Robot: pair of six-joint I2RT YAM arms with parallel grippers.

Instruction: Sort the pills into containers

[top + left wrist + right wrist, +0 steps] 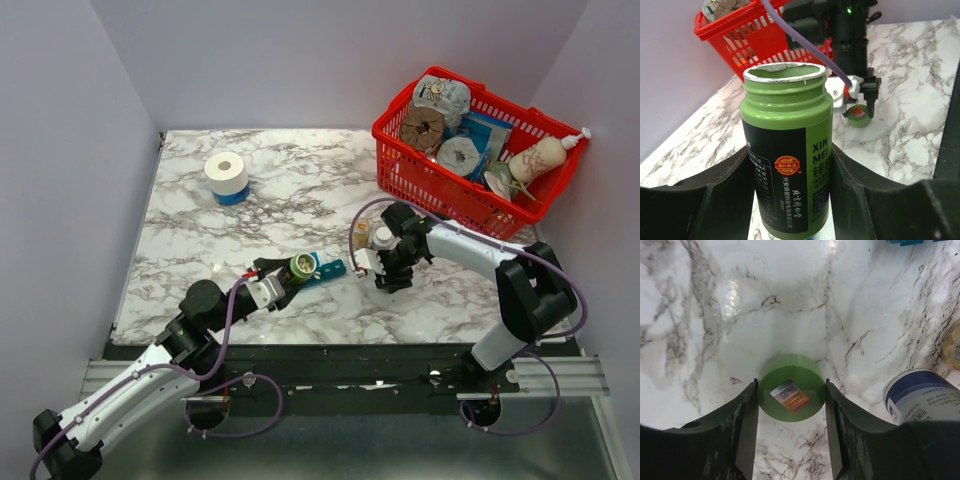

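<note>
My left gripper [293, 275] is shut on an open green pill bottle [302, 265], held with its mouth up in the left wrist view [785, 150]. The teal pill organiser [328, 269] lies on the table right beside the bottle; only its edge shows in the right wrist view [910, 241]. My right gripper [388, 280] is shut on the bottle's round green cap [790, 394], low over the marble. The cap also shows in the left wrist view [858, 115]. No loose pills are visible.
A red mesh basket [440, 180] full of goods stands at the back right. A white roll on a blue base [226, 177] is at the back left. A blue-and-white bottle [920, 397] and a pale one [954, 347] stand close to my right gripper.
</note>
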